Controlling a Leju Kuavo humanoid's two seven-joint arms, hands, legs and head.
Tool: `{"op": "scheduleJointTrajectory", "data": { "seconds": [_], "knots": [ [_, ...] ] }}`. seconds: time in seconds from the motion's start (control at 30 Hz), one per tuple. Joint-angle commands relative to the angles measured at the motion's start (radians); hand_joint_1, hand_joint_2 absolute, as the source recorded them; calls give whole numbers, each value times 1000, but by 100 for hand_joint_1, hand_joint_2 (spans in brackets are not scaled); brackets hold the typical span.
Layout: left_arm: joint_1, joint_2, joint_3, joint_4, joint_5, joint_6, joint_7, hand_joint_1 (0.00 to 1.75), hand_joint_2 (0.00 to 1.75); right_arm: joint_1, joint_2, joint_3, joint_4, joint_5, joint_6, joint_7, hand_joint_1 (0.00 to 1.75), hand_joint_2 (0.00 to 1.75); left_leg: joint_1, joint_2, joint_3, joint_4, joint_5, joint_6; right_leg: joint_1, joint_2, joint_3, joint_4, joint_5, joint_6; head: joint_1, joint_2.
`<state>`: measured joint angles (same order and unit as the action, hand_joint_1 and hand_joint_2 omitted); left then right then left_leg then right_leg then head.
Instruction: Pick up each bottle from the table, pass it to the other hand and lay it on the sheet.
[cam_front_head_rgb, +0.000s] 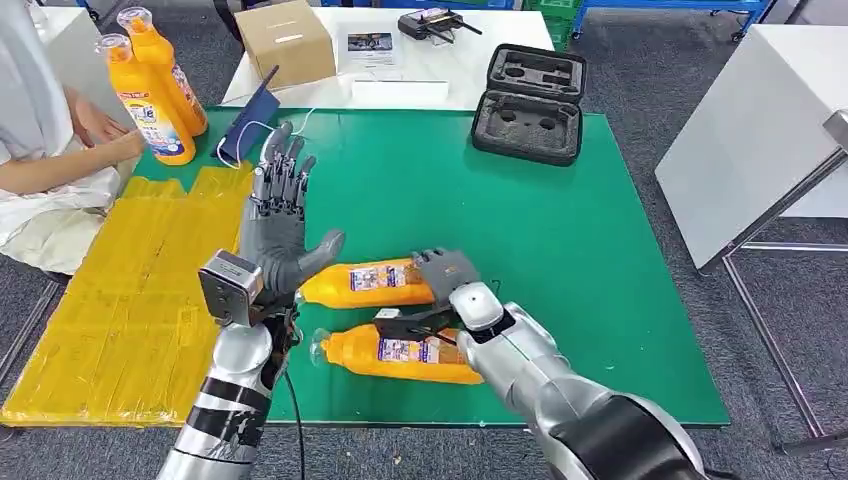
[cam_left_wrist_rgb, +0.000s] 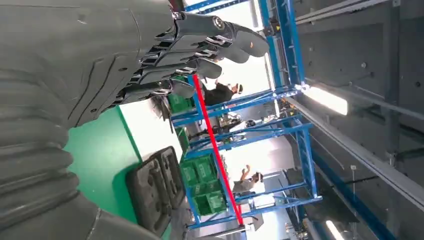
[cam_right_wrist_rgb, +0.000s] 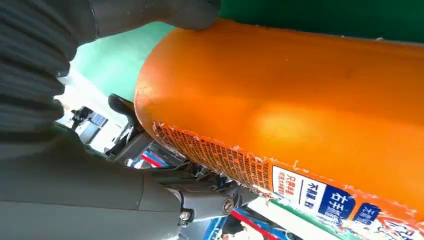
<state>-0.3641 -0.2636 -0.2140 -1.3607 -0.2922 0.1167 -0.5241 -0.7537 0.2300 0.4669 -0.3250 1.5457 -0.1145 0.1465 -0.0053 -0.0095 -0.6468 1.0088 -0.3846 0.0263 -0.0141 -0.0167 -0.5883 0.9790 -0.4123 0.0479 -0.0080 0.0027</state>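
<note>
Two orange bottles lie on their sides on the green mat. My right hand is wrapped around the base end of the farther bottle: in the right wrist view the thumb presses one side of that bottle and the dark fingers curl around the other. The nearer bottle lies just in front of it. My left hand is raised beside the bottles' necks with its fingers spread and holds nothing. The yellow sheet lies on the left.
At the far left a person's hand rests by two upright orange bottles. A black foam case, a cardboard box and a blue card lie at the back. A white cabinet stands to the right.
</note>
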Motion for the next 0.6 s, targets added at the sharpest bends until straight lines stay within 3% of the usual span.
{"op": "scheduleJointTrajectory", "data": {
  "seconds": [0.03,0.27,0.33,0.43,0.6],
  "knots": [
    [-1,20,-14,8,-1,6,12,0,175,9,-22,-43,53,-19,-87,30,175,175,1,-1,5,-1,-2,-2,1,-1,6,-2,-2,-2,0,0],
    [2,21,-13,6,-2,9,13,0,175,14,-20,-74,37,-50,-114,24,175,175,1,0,4,-1,-2,-2,1,0,5,-1,-2,-2,0,0],
    [24,25,-7,-19,-12,23,17,0,175,29,-4,-208,-1,-193,-239,-70,175,175,1,-1,4,-1,-2,-2,1,0,5,-1,-2,-2,0,0],
    [56,33,2,-52,-18,35,20,0,175,39,2,-311,-50,-309,-314,-163,175,175,0,1,2,0,-1,-1,0,2,3,0,-1,-1,0,0],
    [92,42,25,-87,-22,44,22,0,175,89,4,-418,-167,-474,-339,-308,175,175,0,1,0,-1,-1,-1,0,1,1,-1,-1,-1,0,0]
  ]
}}
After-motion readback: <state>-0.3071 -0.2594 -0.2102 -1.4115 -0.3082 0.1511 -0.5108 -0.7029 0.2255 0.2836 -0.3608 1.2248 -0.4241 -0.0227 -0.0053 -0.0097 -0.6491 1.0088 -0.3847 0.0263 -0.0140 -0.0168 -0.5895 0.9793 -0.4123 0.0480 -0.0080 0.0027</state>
